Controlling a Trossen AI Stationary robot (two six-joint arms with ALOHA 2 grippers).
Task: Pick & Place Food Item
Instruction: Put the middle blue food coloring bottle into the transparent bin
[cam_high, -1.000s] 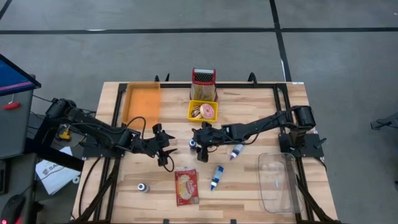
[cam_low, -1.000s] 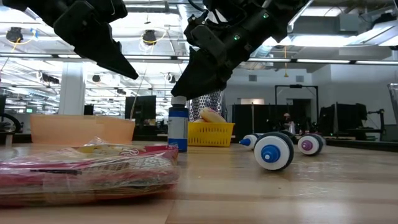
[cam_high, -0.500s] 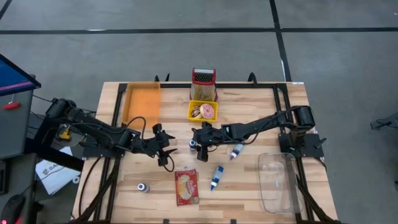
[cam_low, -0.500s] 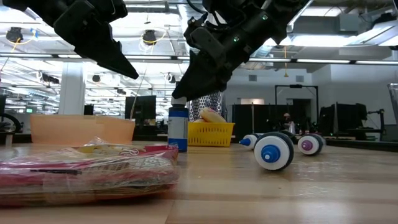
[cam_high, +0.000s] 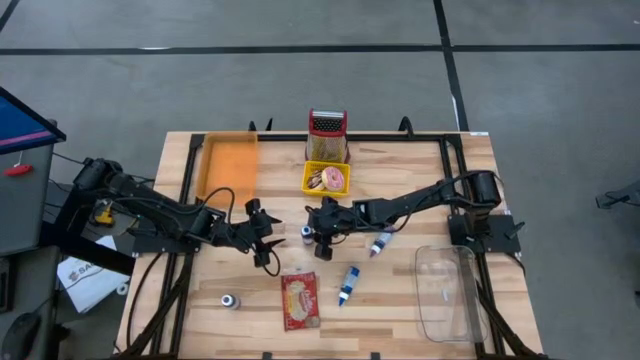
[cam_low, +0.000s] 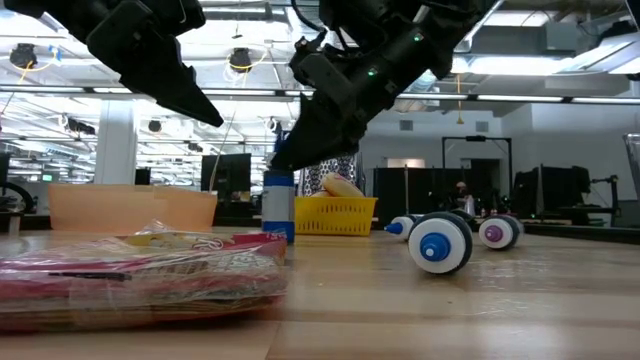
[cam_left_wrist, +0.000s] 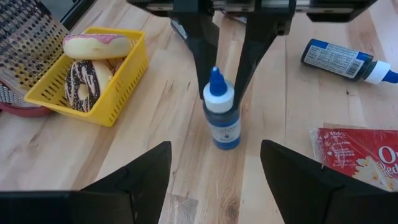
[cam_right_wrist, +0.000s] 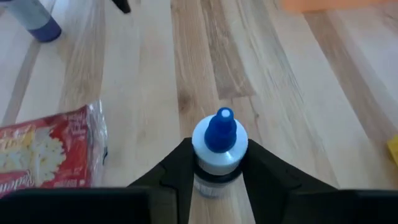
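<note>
blue-capped bottle (cam_right_wrist: 219, 151) between right fingers (cam_right_wrist: 176, 167)

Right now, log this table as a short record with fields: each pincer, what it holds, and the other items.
right pincer: closed around the neck of the upright blue bottle, mid-table
left pincer: open, empty, hovering and facing that bottle
yellow basket: holds doughnuts, beside a metal grater
popcorn bag: lying flat near the front edge
other bottles: two lying on their sides, a small one front left
trays: orange back left, clear front right
</note>
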